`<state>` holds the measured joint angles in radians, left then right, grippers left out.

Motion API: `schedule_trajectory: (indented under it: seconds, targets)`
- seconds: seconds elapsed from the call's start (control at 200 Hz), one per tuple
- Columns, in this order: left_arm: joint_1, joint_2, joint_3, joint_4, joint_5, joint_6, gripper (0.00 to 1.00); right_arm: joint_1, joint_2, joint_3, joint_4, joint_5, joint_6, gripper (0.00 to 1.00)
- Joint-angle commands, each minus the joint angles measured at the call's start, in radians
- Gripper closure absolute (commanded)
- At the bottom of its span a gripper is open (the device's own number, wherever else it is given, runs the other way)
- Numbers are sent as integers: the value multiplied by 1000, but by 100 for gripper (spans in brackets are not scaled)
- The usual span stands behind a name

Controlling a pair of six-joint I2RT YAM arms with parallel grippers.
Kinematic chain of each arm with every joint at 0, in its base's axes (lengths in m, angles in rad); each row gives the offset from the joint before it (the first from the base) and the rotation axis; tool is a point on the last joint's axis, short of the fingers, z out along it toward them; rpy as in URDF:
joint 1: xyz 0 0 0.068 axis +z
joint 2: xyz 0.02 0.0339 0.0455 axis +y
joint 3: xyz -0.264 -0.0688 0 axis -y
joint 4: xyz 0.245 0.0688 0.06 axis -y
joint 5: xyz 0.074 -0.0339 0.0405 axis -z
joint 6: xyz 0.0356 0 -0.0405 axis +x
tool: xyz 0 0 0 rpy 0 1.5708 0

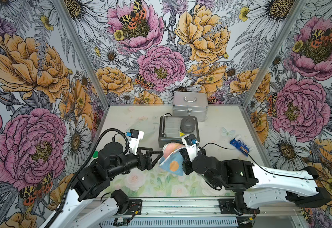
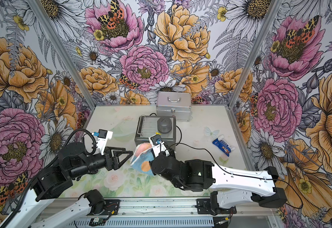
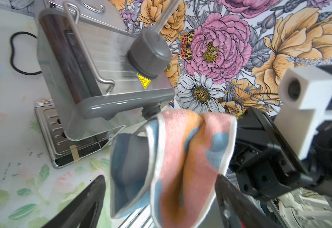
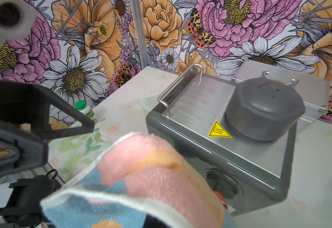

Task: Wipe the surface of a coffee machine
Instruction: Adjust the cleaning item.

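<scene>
At the far left a green-capped bottle is standing on the table, well apart from the work. Next, the left gripper is hovering with its jaws spread wide and gripping nothing. Its fingertips are pointing at the hanging left edge of the cloth, just beside it; whether they are touching it cannot be told.

The pink, orange and blue cloth is draping over the right gripper, which is clamped tight on it, fingers buried in the folds.

The coffee machine is sitting mid-table, straight ahead of that gripper and away from the robot. Its front face is turned toward the arms and its upper front edge is running crosswise to the right arm's reach. The cloth is being held up in the air in front of that edge, between the two grippers.

The right arm is clearly the nearer one, but the coming move is probably a handover of the cloth to the left gripper in the air. Further right, a blue packet is lying apart from the machine.
</scene>
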<state>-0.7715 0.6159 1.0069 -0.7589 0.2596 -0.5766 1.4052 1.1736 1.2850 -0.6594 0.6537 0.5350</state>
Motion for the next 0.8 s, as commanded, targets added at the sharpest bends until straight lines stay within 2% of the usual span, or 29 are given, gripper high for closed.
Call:
schedule_trajectory:
  seconds: [0.0, 0.22, 0.395, 0.545, 0.69, 0.795]
  targets:
    - [-64, -26, -26, 50, 75, 12, 9, -44, -14, 31, 83, -196, -43, 100]
    - [-165, 6, -54, 92, 15, 36, 6, -90, 3, 34, 217, -427, -46, 100]
    - [-180, -14, -65, 91, -112, 62, 8, -119, 11, 29, 276, -574, -18, 100]
    - [-180, -41, -89, 112, -191, 59, 20, -139, 11, 0, 310, -650, 17, 100]
    - [-182, -40, -113, 176, -152, 58, 32, -155, 16, -27, 369, -696, 52, 100]
    - [-184, -33, -107, 192, -143, 61, 45, -164, 26, -38, 398, -715, 70, 100]
